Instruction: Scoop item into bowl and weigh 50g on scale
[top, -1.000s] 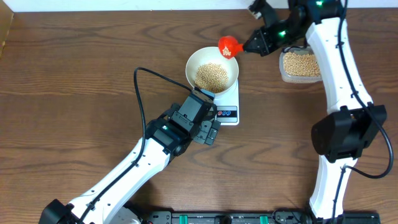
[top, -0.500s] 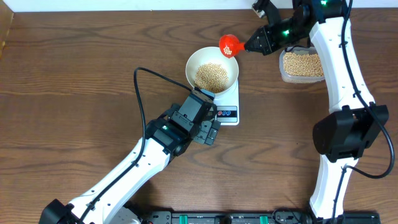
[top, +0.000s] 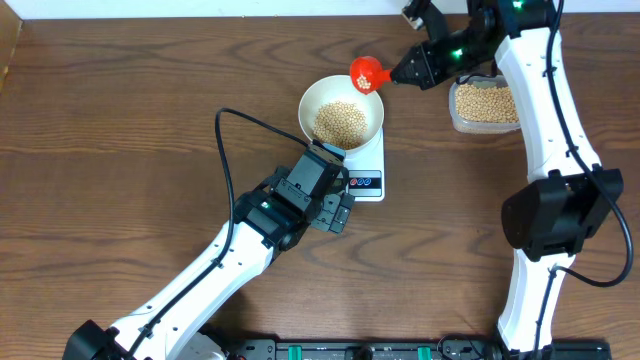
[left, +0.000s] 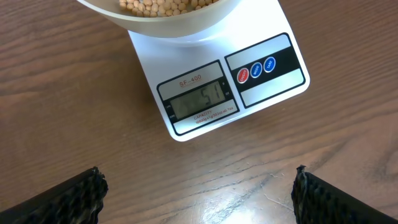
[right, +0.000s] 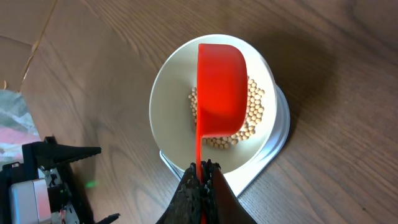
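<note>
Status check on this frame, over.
Left gripper open, off the scale. Right gripper shut on scoop, over bowl rim. Beans in bowl, on scale; display looks like 51. Nothing blocking.

Tan beans (top: 342, 122) heaped in off-white bowl (top: 316, 96), atop white scale (top: 366, 183), reading 51

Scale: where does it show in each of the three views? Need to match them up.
Overhead: scale sits just right of centre, mostly under the bowl, display end towards the left arm.
Left wrist: scale fills the upper centre, with its display and three buttons visible.
Right wrist: scale only peeks out around the bowl, below the red scoop.
Shared landmark: the bowl of beans standing on it.
</note>
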